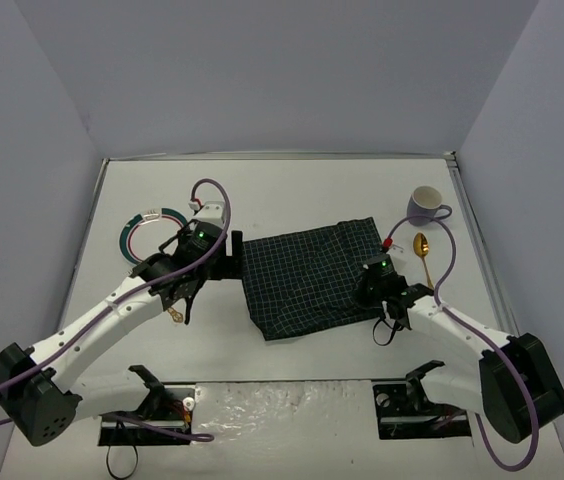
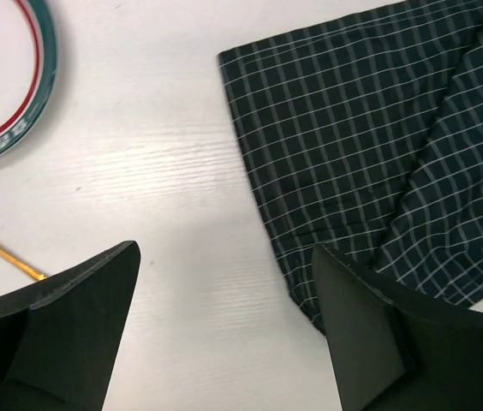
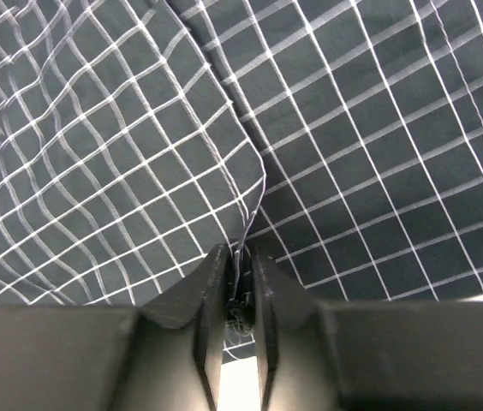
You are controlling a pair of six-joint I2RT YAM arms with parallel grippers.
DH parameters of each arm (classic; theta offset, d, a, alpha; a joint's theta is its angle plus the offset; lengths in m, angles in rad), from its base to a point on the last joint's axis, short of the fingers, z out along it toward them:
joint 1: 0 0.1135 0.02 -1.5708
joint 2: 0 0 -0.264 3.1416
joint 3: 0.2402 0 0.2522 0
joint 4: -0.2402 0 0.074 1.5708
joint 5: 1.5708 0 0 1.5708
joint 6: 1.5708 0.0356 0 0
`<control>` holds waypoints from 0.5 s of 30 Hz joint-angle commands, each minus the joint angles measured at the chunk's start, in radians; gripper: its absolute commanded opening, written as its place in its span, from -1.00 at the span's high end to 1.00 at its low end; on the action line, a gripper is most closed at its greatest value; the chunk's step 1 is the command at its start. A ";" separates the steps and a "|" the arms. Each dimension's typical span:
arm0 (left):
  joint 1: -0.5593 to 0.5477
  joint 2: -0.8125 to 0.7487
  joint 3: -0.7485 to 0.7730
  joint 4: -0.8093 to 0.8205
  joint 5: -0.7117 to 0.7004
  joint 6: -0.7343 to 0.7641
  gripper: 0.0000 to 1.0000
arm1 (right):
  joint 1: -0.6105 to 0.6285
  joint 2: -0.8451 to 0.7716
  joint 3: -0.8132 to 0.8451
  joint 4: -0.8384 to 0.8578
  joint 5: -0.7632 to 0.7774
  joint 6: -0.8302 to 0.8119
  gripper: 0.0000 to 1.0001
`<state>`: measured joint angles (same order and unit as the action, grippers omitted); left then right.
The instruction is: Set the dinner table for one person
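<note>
The table (image 1: 292,190) is a matte white rectangle, faintly grained, with thin metal edging; it spreads under everything else; the cloth (image 1: 307,280), a soft dark weave checked with thin white lines, lies creased at its middle; the right gripper (image 3: 240,295) pinches a raised fold of it; the left gripper (image 2: 224,342) hangs spread wide over bare table, holding nothing; the round plate (image 2: 19,94) has a teal and red rim; its white lettering is too blurred to read.
</note>
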<state>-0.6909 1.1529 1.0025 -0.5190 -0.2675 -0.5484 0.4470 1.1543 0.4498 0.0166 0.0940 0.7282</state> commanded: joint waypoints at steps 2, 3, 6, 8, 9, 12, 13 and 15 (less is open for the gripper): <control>0.037 -0.052 -0.024 -0.025 -0.005 0.004 -0.56 | 0.036 -0.010 0.128 0.046 -0.006 -0.028 0.98; 0.038 -0.056 -0.027 -0.027 -0.001 0.001 -0.56 | 0.051 0.010 0.169 0.045 -0.006 -0.029 0.99; 0.041 -0.064 -0.033 -0.037 0.000 -0.008 -0.57 | 0.110 0.077 0.271 0.048 0.007 -0.028 1.00; 0.043 -0.072 -0.038 -0.043 -0.001 -0.018 -0.57 | 0.156 0.147 0.361 0.057 0.021 -0.029 1.00; 0.046 -0.078 -0.041 -0.052 -0.004 -0.024 -0.57 | 0.184 0.196 0.415 0.066 0.021 -0.030 1.00; 0.056 -0.105 -0.058 -0.070 -0.010 -0.049 -0.57 | 0.241 0.346 0.544 0.104 0.004 -0.033 0.99; 0.061 -0.113 -0.062 -0.079 -0.012 -0.060 -0.57 | 0.254 0.401 0.597 0.115 -0.001 -0.038 0.98; 0.068 -0.136 -0.073 -0.093 -0.013 -0.082 -0.57 | 0.273 0.474 0.705 0.128 -0.016 -0.052 0.94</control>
<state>-0.6415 1.0710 0.9296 -0.5907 -0.2619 -0.5761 0.6788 1.4897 0.9824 0.0646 0.0901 0.7022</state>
